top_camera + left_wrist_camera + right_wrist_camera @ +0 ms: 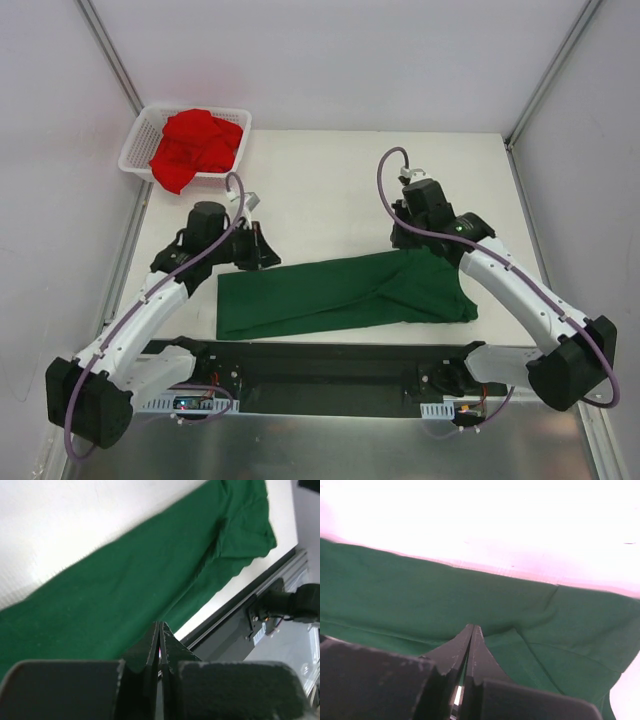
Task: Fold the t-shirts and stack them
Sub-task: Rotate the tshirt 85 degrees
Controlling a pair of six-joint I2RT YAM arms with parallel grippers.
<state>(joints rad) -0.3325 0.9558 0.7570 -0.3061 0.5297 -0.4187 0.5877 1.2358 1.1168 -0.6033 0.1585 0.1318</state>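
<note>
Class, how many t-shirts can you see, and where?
2. The green t-shirt lies along the table's near edge; the red t-shirt is heaped in the white basket, far left. Another could hide beneath it.

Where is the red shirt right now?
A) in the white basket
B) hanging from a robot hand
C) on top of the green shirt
A: the red shirt sits in a crumpled heap in the white basket at the far left corner of the table.
</note>
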